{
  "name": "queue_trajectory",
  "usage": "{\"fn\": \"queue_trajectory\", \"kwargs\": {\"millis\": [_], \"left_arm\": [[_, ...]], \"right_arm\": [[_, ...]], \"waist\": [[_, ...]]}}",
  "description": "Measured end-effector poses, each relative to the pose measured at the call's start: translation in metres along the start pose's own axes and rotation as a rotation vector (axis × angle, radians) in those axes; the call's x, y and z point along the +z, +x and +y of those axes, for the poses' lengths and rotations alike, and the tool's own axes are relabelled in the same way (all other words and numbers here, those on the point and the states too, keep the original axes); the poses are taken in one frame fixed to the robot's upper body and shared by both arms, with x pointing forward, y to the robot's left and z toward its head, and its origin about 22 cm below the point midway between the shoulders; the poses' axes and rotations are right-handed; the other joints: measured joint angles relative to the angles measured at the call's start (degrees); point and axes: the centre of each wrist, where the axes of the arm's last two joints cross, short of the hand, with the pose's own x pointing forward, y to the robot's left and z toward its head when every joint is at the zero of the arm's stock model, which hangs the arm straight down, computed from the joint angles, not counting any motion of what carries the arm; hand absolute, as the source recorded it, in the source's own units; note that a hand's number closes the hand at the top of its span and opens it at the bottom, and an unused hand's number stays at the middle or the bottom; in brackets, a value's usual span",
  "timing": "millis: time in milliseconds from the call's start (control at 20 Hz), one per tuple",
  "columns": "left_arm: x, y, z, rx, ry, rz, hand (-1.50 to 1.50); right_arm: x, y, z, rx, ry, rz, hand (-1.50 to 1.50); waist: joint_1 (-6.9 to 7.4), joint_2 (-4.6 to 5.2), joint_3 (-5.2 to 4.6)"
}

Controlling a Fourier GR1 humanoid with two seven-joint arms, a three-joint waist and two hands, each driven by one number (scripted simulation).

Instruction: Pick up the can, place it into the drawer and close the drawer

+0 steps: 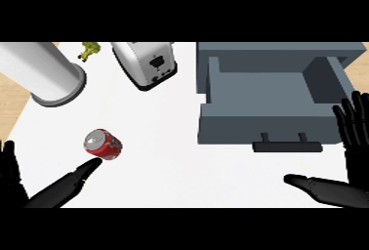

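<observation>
Head view, steeply down onto a white tabletop (173, 146). Toward the near left corner of the tabletop, a red can (104, 144), standing upright, its silver top facing up. Just below the can, the left robot hand (57, 190), entering from the lower left, fingers straight and relaxed, one long finger (88, 168) stretched up with its tip touching or nearly touching the can's lower edge; another dark finger upright along the left edge of the view; nothing held. On the right half of the tabletop, a grey drawer (259, 124), pulled open, its inside bare and facing up, a dark handle (287, 145) on the front panel nearest the robot. Behind it, against the far edge, the grey cabinet (281, 51) housing the drawer. At the right edge of the view, the right robot hand (353, 161), open, fingers straight and pointing up beside the drawer's right front corner, thumb (306, 183) stretched left below the handle, well apart from it; nothing held. Along the far edge of the tabletop, a silver toaster (148, 63), tilted in the view, with a dark slot panel on one face. In the far left corner, a pale grey cylinder (43, 73), upright. Between cylinder and toaster, at the far edge, a small yellow-green item (89, 50), too small to identify. Left of the tabletop, a strip of light wood (10, 105).
</observation>
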Motion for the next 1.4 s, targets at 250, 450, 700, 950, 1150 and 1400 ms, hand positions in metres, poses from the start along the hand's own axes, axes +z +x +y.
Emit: {"fn": "queue_trajectory", "kwargs": {"millis": [250, 450, 700, 950, 1150, 1400], "left_arm": [[-0.003, -0.008, -0.02, -0.004, -0.002, 0.037, -1.5], [-0.006, -0.032, -0.035, -0.015, -0.006, 0.067, -1.5], [-0.007, -0.061, -0.042, -0.034, 0.002, 0.098, -1.5], [-0.007, -0.09, -0.046, -0.056, 0.015, 0.126, -1.5], [-0.008, -0.114, -0.046, -0.072, 0.035, 0.139, -1.5], [-0.006, -0.14, -0.044, -0.079, 0.069, 0.153, -1.5]], "right_arm": [[0.003, 0.001, -0.008, 0.004, -0.003, -0.002, -1.5], [-0.001, 0.005, -0.011, -0.001, -0.006, -0.01, -1.5], [0.007, 0.006, -0.019, 0.005, -0.013, -0.026, -1.5], [0.016, 0.015, -0.021, 0.011, -0.012, -0.026, -1.5], [0.026, 0.009, -0.026, 0.008, -0.009, -0.026, -1.5], [0.023, 0.014, -0.031, 0.008, -0.021, -0.035, -1.5]], "waist": [[-0.11, 0.0, -0.01], [-0.14, 0.02, -0.02], [-0.18, 0.01, -0.05], [-0.19, 0.0, -0.04], [-0.22, 0.0, -0.04], [-0.15, 0.0, -0.04]]}}
